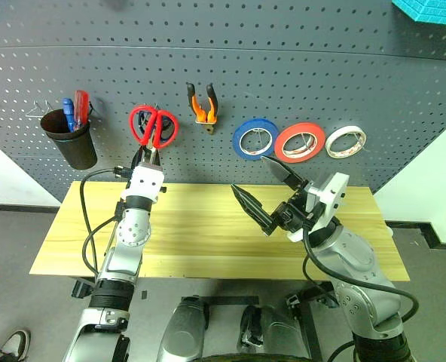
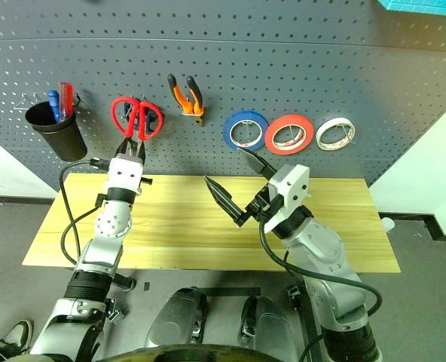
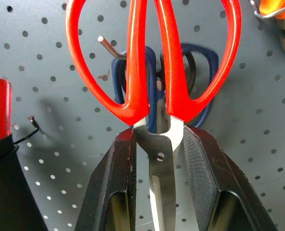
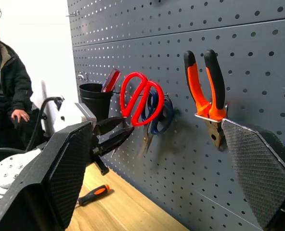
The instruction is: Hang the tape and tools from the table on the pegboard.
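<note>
Three tape rolls hang on the pegboard (image 1: 298, 68): blue tape (image 1: 255, 139), red (image 1: 299, 142), white (image 1: 346, 142); right gripper (image 1: 267, 188) gapes empty. Left wrist view: left gripper (image 3: 159, 159) pinches the red-handle scissors (image 3: 154, 62) over blue-handle scissors (image 3: 200, 62). Right wrist view: one orange-handled screwdriver (image 4: 93, 194) lies on the table (image 4: 128, 211); pliers (image 4: 207, 94) hang.

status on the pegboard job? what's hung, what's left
Done: blue tape and pliers hang on the pegboard. In hand: left gripper holds the red-handle scissors at a hook, in front of blue ones. Left: orange-handled screwdriver on the table. Right gripper open.
</note>
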